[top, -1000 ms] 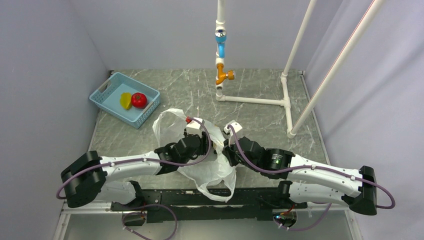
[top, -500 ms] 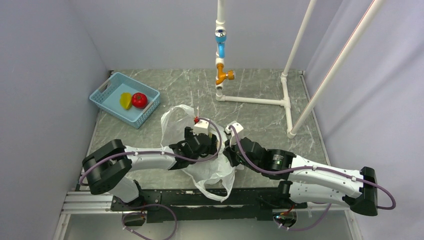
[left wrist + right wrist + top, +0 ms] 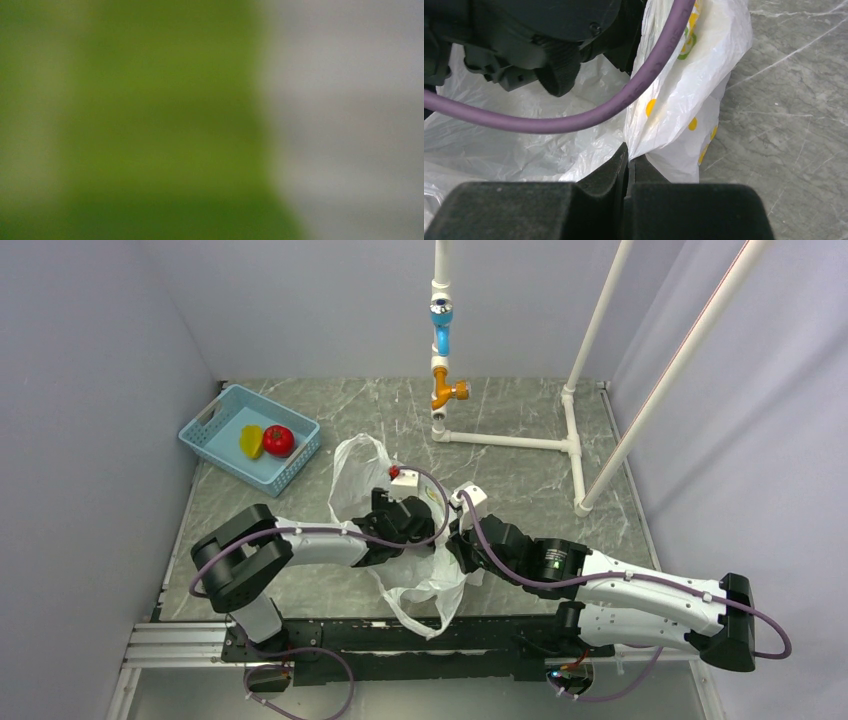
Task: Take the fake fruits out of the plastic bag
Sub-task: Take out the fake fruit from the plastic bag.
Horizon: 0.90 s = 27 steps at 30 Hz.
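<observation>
Seen from above, 2 robot arms reach inward over a grey marbled table [image 3: 520,420] and meet at a crinkly white plastic bag [image 3: 352,475] lying near the middle. The left gripper [image 3: 408,530] is pushed into the bag's mouth, with film bunched around it. I cannot tell whether its jaws are wide or closed. Its wrist camera gives only a blur, green across the left and pale grey on the right, too soft to name anything.

The right gripper [image 3: 628,159] is closed tight on a fold of the bag's edge, with the film pinched between its 2 black fingers [image 3: 604,172]. That fold carries yellow dots and a green ring mark. A purple cable [image 3: 574,122] curves across the right wrist view, in front of the bag. In the overhead view, 1 loop handle of the bag trails toward the near table edge.

In the far left corner sits a blue basket [image 3: 215,425] holding 2 fruits side by side, a red fruit [image 3: 279,440] and a yellow fruit [image 3: 251,442]. A white pipe frame [image 3: 510,441] with an orange tap [image 3: 447,392] stands at the far side, apart from the bag.
</observation>
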Available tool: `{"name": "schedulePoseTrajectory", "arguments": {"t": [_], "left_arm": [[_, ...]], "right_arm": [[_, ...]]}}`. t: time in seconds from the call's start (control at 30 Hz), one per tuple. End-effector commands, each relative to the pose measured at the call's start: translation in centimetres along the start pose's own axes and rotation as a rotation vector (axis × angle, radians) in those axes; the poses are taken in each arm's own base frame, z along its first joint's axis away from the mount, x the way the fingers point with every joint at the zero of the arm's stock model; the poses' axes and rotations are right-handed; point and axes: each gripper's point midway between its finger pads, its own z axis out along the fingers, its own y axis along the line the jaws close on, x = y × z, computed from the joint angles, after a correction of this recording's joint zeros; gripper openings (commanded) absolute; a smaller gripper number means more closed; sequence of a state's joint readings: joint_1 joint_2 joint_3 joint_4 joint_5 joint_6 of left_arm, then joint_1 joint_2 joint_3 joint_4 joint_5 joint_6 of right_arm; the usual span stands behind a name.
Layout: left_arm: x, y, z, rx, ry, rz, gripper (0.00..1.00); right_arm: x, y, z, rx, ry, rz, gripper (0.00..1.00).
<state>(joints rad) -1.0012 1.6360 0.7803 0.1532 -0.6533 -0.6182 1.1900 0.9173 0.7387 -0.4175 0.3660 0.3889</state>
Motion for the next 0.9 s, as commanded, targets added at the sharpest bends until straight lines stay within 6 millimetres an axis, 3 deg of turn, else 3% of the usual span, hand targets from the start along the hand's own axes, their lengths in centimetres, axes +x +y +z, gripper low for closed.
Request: {"name": "schedulePoseTrajectory", "arguments": {"t": [0.0,0.07,0.17,0.43,0.67,0.87], "left_arm": [[-1.6,-0.1,0.9,-0.009,-0.055,-0.047,0.75],[-1.7,-0.3,0.8,-0.001,-0.047,-0.024,0.64],[-2.1,-0.3,-0.1,0.021,-0.042,-0.024,0.56],[-4.1,0.0,-5.4,0.211,-0.094,-0.125,0.35],[-3.3,-0.2,-9.1,0.368,-0.041,-0.126,0.28],[-1.1,0.5,-12.1,0.457,0.053,-0.14,0.26]], "right_arm": [[-1.0,0.3,-0.4,-0.01,-0.039,0.025,0.0],[-1.0,0.2,-0.5,-0.006,-0.041,0.03,0.0],[-0.9,0.1,-0.6,-0.005,-0.04,0.033,0.0],[0.9,0.1,0.6,-0.001,0.0,0.022,0.0],[1.1,0.6,1.5,-0.013,0.011,0.008,0.0],[0.0,0.6,1.4,0.0,-0.017,0.009,0.0]]}}
